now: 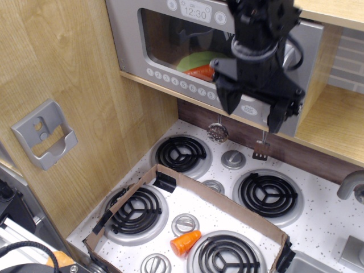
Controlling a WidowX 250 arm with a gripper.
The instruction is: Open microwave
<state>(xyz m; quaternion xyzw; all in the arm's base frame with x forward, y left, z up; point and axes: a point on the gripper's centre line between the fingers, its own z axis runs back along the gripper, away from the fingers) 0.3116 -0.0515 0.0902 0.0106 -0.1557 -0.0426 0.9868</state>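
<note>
The grey toy microwave (165,45) sits on a wooden shelf at the top, door shut, with its 12:30 clock display (195,10) and a row of round white buttons (176,84) below the clear window. An orange carrot and a green item show inside. My black gripper (253,111) hangs open in front of the door's right side, fingers pointing down. It hides most of the silver handle (291,54); I cannot tell whether it touches it.
Below lies a toy stove top (318,222) with several black coil burners and silver knobs. A cardboard frame (227,205) lies on it, with an orange carrot piece inside. Small utensils (217,132) hang under the shelf. A grey wall holder (42,133) is at left.
</note>
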